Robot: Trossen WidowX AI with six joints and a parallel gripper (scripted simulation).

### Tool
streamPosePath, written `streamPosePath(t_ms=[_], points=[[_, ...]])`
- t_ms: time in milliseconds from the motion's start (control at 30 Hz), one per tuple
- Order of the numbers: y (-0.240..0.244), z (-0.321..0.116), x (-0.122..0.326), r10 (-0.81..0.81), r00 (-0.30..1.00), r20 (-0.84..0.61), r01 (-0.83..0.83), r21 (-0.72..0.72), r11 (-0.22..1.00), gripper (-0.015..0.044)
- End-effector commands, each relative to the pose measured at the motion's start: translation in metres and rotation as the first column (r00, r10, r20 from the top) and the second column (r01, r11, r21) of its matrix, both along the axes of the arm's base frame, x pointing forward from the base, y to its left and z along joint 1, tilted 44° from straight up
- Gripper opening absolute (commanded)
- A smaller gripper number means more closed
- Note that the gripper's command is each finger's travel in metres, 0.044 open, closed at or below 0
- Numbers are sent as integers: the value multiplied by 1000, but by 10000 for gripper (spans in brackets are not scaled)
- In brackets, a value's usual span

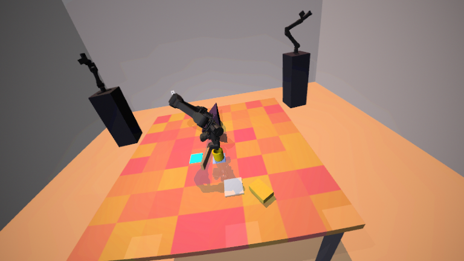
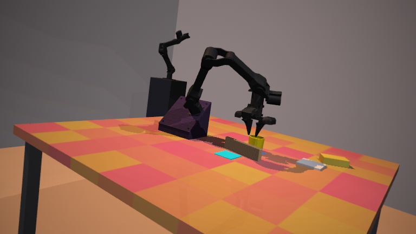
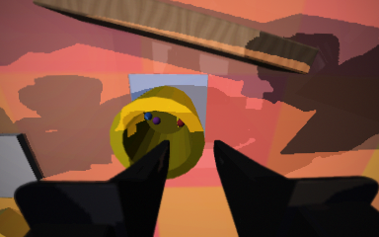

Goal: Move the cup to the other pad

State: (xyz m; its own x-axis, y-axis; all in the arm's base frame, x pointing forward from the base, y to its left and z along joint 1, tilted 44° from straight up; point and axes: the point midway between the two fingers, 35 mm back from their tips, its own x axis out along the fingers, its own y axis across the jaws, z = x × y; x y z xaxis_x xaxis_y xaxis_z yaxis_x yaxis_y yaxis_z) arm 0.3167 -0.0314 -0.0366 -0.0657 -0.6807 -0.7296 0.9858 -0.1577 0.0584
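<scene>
Checkered table, upright yellow cup with three marbles beneath parted, empty pincer.

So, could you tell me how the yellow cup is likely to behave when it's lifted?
The yellow cup looks rigid, so it probably won't deform between the fingers. It is open-topped with loose marbles inside, so tilting would likely spill them. Its round wall could slip or turn.

wooden bar upright; grey slab beside yellow block.
</scene>
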Motion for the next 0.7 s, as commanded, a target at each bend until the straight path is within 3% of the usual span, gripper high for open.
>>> streamPosePath(t_ms=[0, 667], points=[[-6, -6, -3, 2, 1000, -13, -2, -5, 1000, 167], [-27, -27, -8, 2, 1000, -13, -2, -8, 1000, 167]])
